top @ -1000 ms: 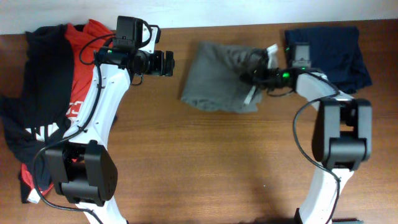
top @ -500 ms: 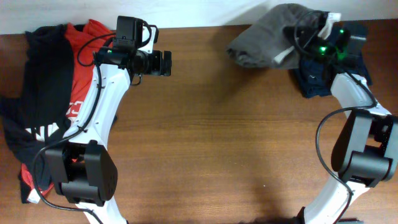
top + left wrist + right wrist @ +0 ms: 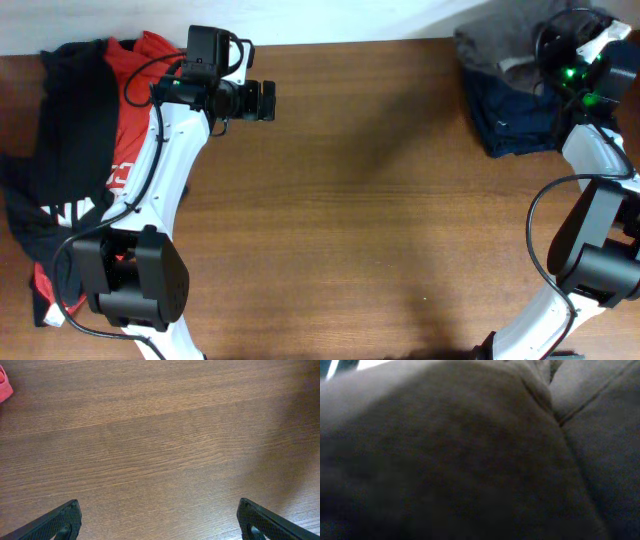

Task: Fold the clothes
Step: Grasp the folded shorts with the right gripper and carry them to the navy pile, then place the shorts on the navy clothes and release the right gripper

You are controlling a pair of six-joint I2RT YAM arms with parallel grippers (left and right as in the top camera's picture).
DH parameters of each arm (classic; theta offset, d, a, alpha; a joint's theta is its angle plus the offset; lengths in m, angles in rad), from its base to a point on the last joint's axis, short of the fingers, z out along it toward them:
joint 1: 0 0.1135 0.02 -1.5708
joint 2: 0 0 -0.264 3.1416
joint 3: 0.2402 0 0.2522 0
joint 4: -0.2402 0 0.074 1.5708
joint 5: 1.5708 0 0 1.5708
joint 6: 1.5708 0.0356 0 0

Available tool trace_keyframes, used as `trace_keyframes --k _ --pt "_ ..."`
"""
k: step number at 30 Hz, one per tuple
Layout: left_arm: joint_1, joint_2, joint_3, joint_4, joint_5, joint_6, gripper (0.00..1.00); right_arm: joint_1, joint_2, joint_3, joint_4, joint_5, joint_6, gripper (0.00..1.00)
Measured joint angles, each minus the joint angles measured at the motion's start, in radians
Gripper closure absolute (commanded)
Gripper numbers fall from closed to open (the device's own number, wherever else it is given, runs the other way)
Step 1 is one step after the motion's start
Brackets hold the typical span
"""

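**Shorts bunched at the far right corner, left pincer idle and wide apart**

Your left pincer hangs over bare wood with its fingers spread wide. In the left wrist view the two dark fingertips sit at the bottom corners with nothing between them but wood grain. A sliver of red cloth shows at the upper left edge of that view.

Your right pincer is up at the far right corner of the surface, right at the grey-olive shorts. It is clamped on the cloth. From overhead its fingers are lost among the folds and the cable loop. The right wrist view is filled with close, blurred grey fabric, with a seam running down the right side.

The shorts hang in a rumpled bunch from your right pincer near the far edge, not flat and not neatly folded. A pale scrap of cloth shows beside the wrist. The bunch is held above the far part of the dark navy garment, which lies just nearer you.

On the far left, well apart from the shorts, the red and black tops lie piled beside the left arm.
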Motion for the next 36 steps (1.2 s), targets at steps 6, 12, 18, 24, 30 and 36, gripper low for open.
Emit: trace_keyframes --k 6,12,18,24,30,36 --pt "0.0 0.0 0.0 0.008 -0.022 0.0 0.01 0.0 0.005 -0.001 0.062 0.166 0.0 0.96" --pt "0.0 0.0 0.0 0.023 -0.038 0.0 0.01 0.0 0.047 -0.001 0.029 0.179 0.0 0.96" --pt "0.0 0.0 0.0 0.037 -0.042 0.0 0.01 -0.002 0.074 0.0 -0.093 0.161 0.007 0.91" --pt "0.0 0.0 0.0 0.041 -0.042 0.0 0.01 -0.01 0.075 0.008 -0.406 0.15 0.026 0.01" --pt "0.0 0.0 0.0 0.047 -0.042 0.0 0.01 -0.038 0.071 0.008 -0.631 0.143 0.013 0.01" --pt "0.0 0.0 0.0 0.05 -0.042 0.0 0.01 -0.09 -0.04 0.006 -0.846 0.138 -0.17 0.01"
